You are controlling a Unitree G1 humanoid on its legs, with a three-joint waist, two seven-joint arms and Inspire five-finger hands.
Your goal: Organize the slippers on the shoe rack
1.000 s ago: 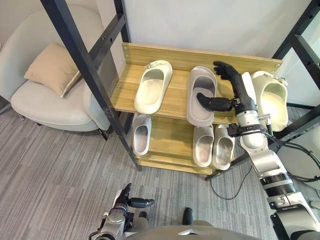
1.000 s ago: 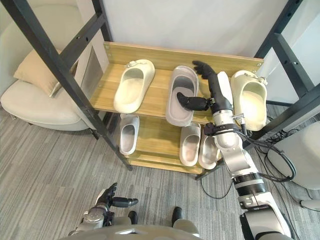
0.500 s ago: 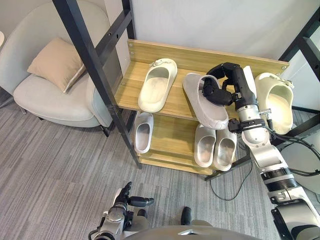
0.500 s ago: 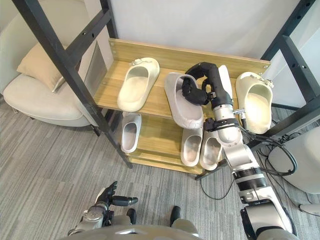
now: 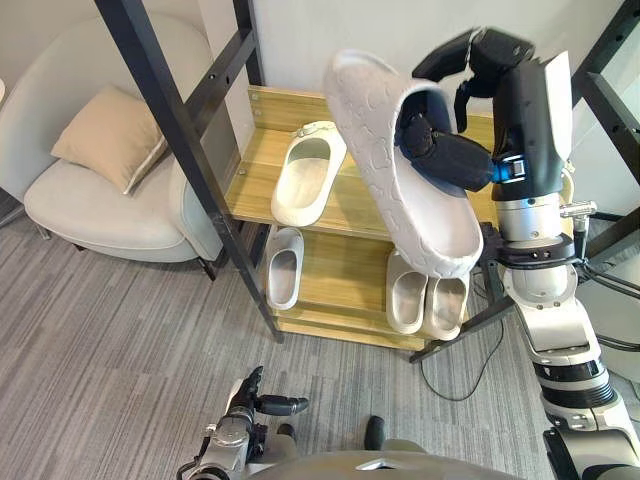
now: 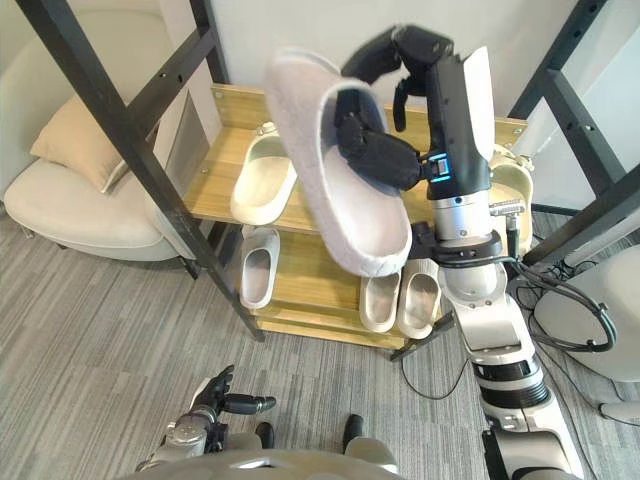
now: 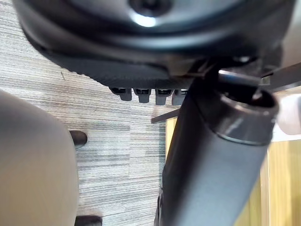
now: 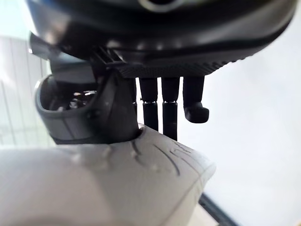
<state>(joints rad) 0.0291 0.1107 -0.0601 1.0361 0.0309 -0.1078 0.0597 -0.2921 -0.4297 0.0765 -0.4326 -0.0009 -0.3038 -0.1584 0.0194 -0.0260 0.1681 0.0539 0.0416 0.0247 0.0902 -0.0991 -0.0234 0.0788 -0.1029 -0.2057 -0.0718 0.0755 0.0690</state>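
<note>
My right hand (image 5: 452, 152) is shut on a large grey slipper (image 5: 385, 150), thumb inside its strap. It holds the slipper high above the wooden shoe rack (image 5: 350, 108), with the foot opening and patterned upper facing me; the upper also shows under the fingers (image 8: 164, 113). A cream slipper (image 5: 305, 175) lies on the top shelf at the left. Another cream slipper (image 6: 515, 185) sits at the right end, partly hidden by my arm. On the lower shelf are a single white slipper (image 5: 283, 268) and a pair (image 5: 425, 295). My left hand (image 5: 262, 404) hangs low over the floor, fingers relaxed.
A slanted black metal post (image 5: 190, 170) crosses in front of the rack's left end, and another black frame (image 5: 610, 60) stands at the right. A grey armchair (image 5: 110, 215) with a beige cushion (image 5: 100, 135) is at the left. Grey carpet lies in front.
My right hand closed on the grey slipper and lifted it off the top shelf, up towards the camera, keeping its open side towards me. The left hand stayed low.
</note>
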